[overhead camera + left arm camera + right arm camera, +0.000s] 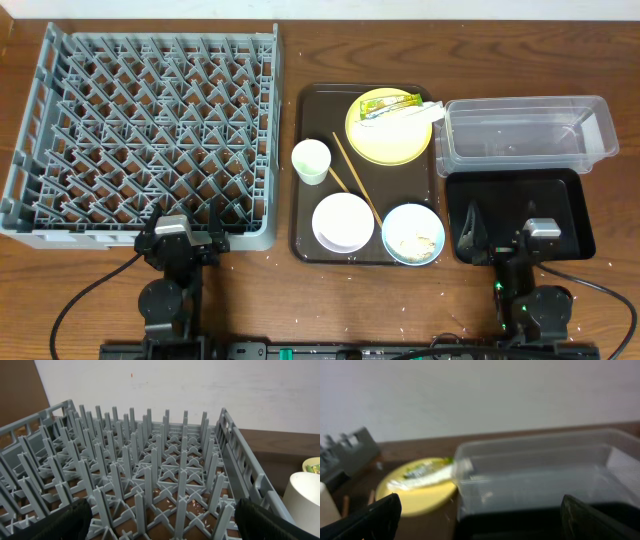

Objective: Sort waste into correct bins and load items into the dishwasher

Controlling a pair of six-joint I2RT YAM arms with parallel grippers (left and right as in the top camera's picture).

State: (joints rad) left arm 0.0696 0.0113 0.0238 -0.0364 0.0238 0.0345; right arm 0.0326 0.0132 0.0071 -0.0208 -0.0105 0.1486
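Note:
The yellow plate (389, 128) holds the yellow-green wrapper (387, 103) and white napkin (412, 116). The white cup (311, 161), chopsticks (356, 178), white bowl (343, 222) and light blue bowl (413, 234) with food scraps sit on the brown tray (305, 225). The grey dish rack (150, 135) is at left, the clear tub (527, 132) and black tray (520, 215) at right. My left gripper (187, 230) is open and empty over the rack's near edge (160, 520). My right gripper (505, 232) is open and empty over the black tray (480, 517).
The wood table edge runs along the front, with both arm bases there. A white wall stands behind the rack (150, 450) and the clear tub (545, 475). The yellow plate (417, 487) shows left of the tub in the right wrist view.

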